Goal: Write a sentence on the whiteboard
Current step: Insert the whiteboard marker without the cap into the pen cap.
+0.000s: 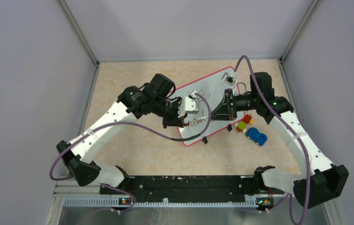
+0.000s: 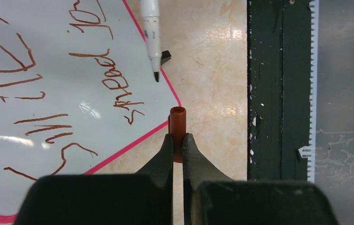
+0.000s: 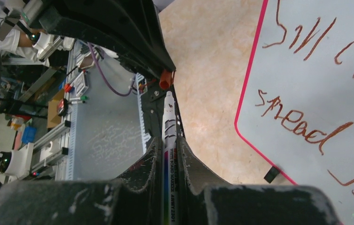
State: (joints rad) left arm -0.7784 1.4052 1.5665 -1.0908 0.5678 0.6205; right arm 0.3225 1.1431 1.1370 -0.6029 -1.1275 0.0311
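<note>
Whiteboard (image 1: 215, 86) flat and askew on the worktop (image 1: 133, 150), between both arms. Across it, the sentence (image 3: 301, 127) in thin brownish-red strokes, "spread" legible near one corner. Left jaws clamped on a brownish-red cap (image 2: 178, 123), open end pointing outward, just off the board's pink rim. Right jaws closed around a white marker (image 3: 169, 136), tip aimed at the cap, near it yet apart. Just beside the board's right edge, a blue toy car (image 1: 256, 136) and a red-and-yellow block toy (image 1: 243, 123).
</note>
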